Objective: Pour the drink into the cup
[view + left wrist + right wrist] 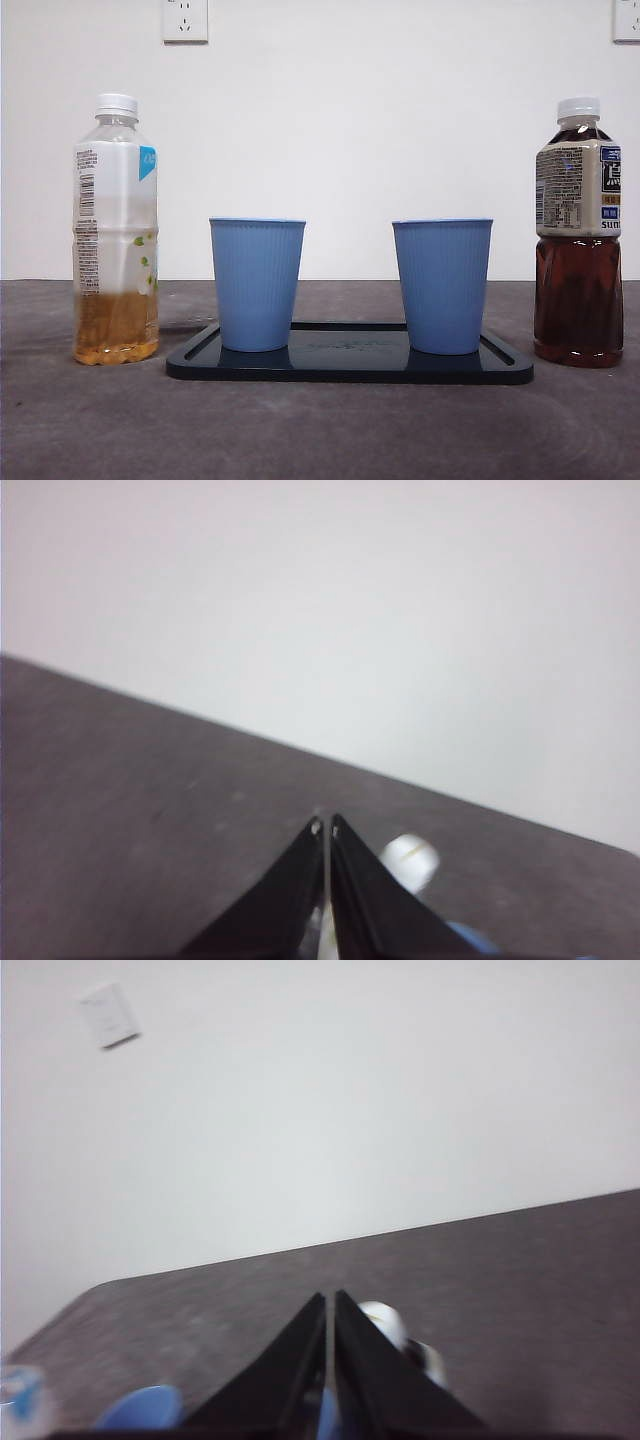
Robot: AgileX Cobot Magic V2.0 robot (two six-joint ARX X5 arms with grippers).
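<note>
We saw the left gripper (325, 825) and right gripper (330, 1300) both closed, empty, waiting above the table (320, 430). Two blue cups (257, 285) stood upright on the dark tray (350, 365), flanked by a pale tea bottle (116, 230) and a dark tea bottle (578, 235), each capped, presumably one within each arm's reach.

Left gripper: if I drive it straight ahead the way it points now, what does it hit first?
Probably nothing near: beyond the shut left gripper lies bare table, then the wall. The white bottle cap sits just beside that line, so a graze is possible; depth is unclear.
</note>
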